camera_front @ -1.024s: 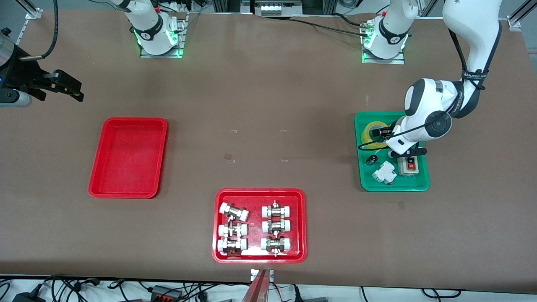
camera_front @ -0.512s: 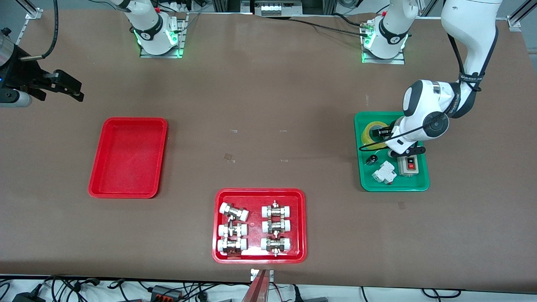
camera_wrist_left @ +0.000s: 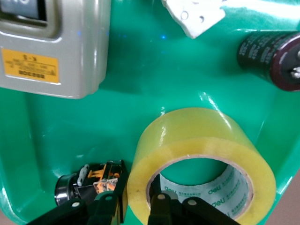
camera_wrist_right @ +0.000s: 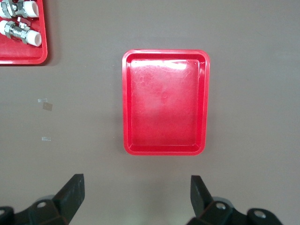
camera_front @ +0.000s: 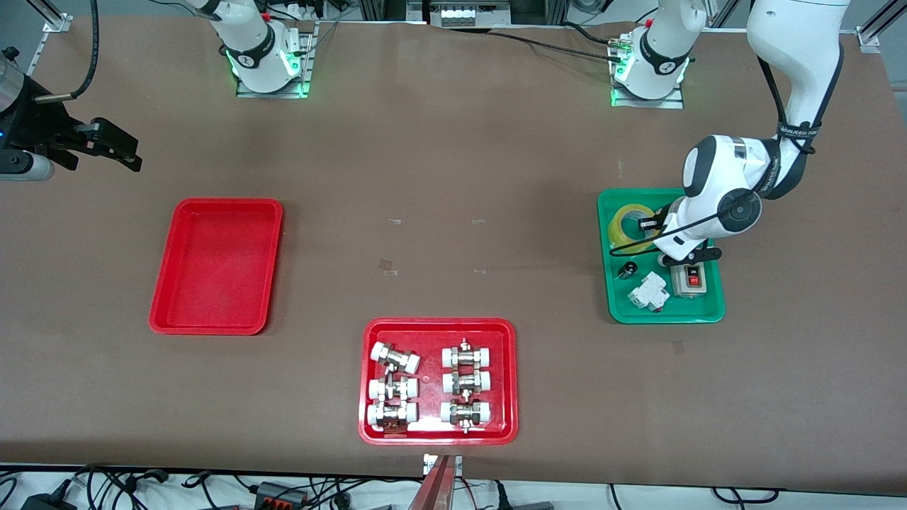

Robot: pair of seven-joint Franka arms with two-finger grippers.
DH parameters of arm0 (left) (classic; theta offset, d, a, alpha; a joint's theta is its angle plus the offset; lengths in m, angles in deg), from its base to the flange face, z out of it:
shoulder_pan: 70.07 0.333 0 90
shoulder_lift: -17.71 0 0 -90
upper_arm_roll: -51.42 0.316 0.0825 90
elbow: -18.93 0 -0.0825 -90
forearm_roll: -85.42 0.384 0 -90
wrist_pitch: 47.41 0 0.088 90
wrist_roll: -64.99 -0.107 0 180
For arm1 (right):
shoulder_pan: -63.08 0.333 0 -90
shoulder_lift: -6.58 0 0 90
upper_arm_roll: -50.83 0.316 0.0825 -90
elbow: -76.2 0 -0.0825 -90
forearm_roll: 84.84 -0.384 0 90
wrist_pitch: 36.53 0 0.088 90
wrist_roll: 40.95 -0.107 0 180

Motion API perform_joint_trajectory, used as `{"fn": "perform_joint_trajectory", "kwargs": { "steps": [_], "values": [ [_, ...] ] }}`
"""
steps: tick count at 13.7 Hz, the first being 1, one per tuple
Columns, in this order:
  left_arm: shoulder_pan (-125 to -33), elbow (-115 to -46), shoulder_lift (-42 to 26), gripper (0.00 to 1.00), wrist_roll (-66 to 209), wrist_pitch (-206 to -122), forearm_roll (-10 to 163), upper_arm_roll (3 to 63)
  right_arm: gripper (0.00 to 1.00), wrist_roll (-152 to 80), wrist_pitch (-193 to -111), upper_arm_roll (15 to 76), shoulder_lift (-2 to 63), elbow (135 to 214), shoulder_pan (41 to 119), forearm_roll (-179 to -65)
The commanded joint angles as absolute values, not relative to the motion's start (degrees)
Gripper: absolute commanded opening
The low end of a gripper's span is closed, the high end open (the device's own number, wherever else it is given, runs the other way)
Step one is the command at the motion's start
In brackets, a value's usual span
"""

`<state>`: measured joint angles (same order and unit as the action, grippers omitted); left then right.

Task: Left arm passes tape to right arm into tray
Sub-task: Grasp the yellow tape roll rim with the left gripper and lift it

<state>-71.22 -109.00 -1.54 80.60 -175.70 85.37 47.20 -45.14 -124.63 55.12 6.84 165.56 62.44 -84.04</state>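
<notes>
The tape [camera_front: 627,225] is a yellowish roll lying flat in the green tray [camera_front: 666,315] at the left arm's end. My left gripper [camera_front: 646,224] is down on it. In the left wrist view my left gripper [camera_wrist_left: 136,207] is closing and straddles the wall of the tape [camera_wrist_left: 197,136]: one finger is inside the core and one is outside, with a gap showing on the outer side. The plain red tray [camera_front: 216,265] lies empty at the right arm's end. My right gripper [camera_front: 106,145] hangs open and empty over bare table beside it. In the right wrist view my right gripper [camera_wrist_right: 136,197] faces the tray [camera_wrist_right: 166,108].
The green tray also holds a grey switch box [camera_front: 691,278], a white breaker [camera_front: 648,292] and a black cylinder [camera_front: 628,270]. A small black and orange part [camera_wrist_left: 93,180] lies right beside the tape. A red tray of pipe fittings [camera_front: 439,324] sits nearest the front camera.
The left arm's wrist has shifted only slightly over the green tray, and its fingers sit a little farther in on the tape. The right arm has not moved.
</notes>
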Motion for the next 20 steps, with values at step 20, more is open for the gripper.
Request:
{"fn": "perform_joint_trajectory", "kwargs": {
  "steps": [20],
  "values": [
    [-74.8, -69.2, -0.9, 0.0, 84.6, -151.3, 63.3, 36.6, 1.0, -45.0, -124.1, 55.5, 8.4, 165.8, 62.3, -84.1]
  ]
}}
